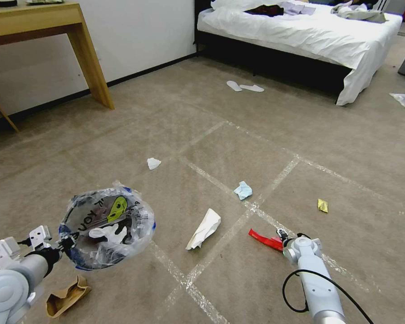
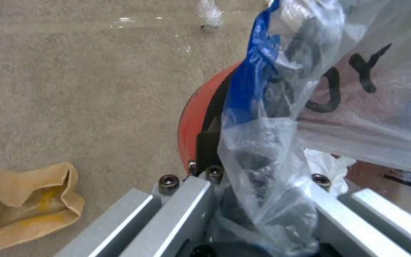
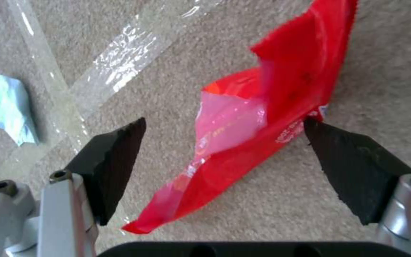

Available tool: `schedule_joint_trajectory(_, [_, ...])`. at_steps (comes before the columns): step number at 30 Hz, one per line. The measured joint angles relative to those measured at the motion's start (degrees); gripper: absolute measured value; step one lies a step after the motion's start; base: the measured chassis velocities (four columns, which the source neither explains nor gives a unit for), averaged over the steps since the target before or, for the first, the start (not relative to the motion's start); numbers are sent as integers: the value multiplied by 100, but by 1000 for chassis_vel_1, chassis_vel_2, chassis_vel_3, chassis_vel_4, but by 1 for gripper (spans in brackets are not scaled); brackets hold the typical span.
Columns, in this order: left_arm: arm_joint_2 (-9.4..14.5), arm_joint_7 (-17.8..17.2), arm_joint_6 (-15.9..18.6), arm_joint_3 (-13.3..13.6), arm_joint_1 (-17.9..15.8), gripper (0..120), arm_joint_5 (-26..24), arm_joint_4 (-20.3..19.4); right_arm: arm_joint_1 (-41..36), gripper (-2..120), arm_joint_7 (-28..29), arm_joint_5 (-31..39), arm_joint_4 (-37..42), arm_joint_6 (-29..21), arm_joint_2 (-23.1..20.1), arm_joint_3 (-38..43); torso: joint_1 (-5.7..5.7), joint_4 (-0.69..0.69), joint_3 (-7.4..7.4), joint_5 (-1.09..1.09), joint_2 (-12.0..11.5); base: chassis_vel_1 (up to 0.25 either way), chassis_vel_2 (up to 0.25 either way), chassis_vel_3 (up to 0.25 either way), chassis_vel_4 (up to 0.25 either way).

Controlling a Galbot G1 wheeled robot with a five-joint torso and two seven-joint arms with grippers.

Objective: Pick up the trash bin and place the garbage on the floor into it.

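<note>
Right gripper (image 3: 224,157) fingers apart, straddling the red wrapper (image 3: 272,117); thin, floppy, probably slick, so pinch mid-fold; left gripper (image 2: 243,185) clamped on the bin (image 1: 107,228) rim.

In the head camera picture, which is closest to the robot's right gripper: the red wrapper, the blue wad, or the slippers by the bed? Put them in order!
From the right gripper:
1. Red wrapper, on the carpet right at its open fingers.
2. Light-blue wad, farther ahead, beside a tape line.
3. White slippers, far off by the bed.
</note>
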Motion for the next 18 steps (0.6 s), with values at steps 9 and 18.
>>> schedule_joint_trajectory(9, [26,1,-3,-14,10,0,-36,1,163,93,-209,-121,-327,8,35,124,0,0,0,0,0,0,0,0,0])
schedule_joint_trajectory(18, [47,1,-12,25,-31,0,-57,43,243,77,-469,-447,-644,17,134,250,0,0,0,0,0,0,0,0,0])
